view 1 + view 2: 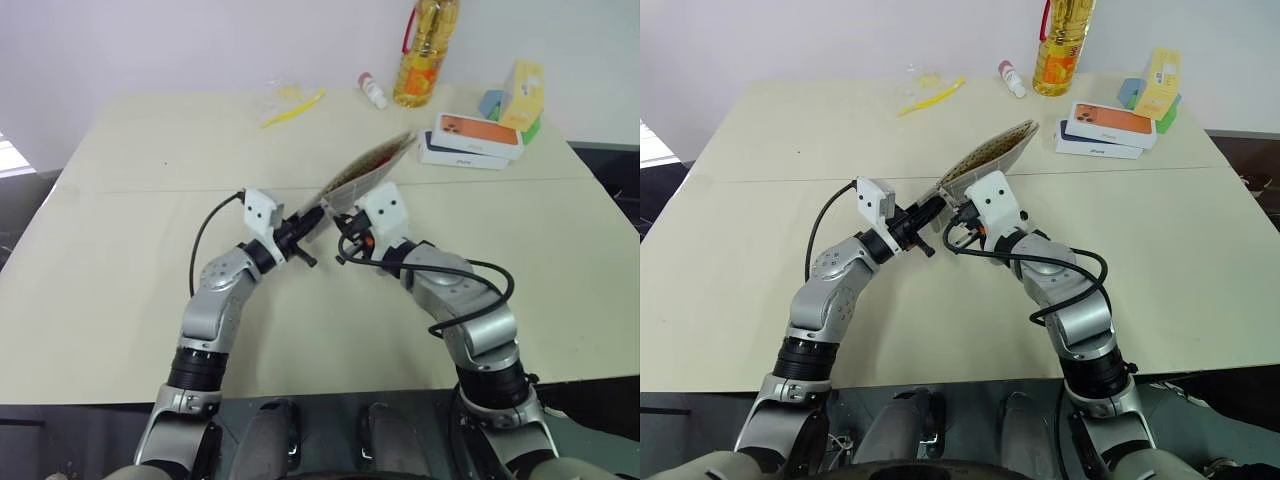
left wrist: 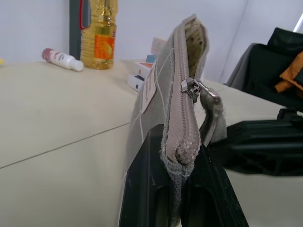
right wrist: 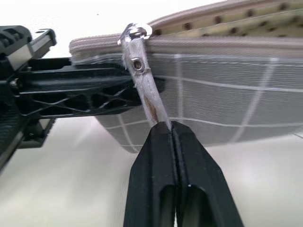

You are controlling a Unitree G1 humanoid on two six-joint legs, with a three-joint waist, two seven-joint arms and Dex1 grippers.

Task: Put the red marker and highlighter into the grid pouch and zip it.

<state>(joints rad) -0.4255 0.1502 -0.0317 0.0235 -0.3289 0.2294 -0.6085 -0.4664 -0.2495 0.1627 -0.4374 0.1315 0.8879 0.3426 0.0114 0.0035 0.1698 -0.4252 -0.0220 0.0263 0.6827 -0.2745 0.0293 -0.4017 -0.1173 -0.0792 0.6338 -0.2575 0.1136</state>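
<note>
- The grid pouch (image 1: 985, 160) hangs in the air above the middle of the table (image 1: 760, 290), tilted, between our two grippers; its zipper edge is closed near our left gripper and gapes further along, showing a dotted lining (we cannot tell what lies inside).
- Our left gripper (image 2: 177, 189) has its fingers pressed together on the pouch's end, right at the closed end of the zipper.
- Our right gripper (image 3: 171, 130) pinches the tip of the zipper pull (image 3: 142, 75), the strap running from the slider down into its closed fingers.
- Nothing stands between the grippers and the pouch; the tabletop below them is bare.
- At the far edge stand an oil bottle (image 1: 1064, 45) and, just beside it, a small white bottle with a red cap (image 1: 1012, 79), lying down.
- To the left of those lies a long thin yellow stick (image 1: 931, 97) near some clear wrapping.
- To the right, two flat phone boxes (image 1: 1105, 130) are stacked, with small coloured cartons (image 1: 1158, 88) just behind them.
</note>
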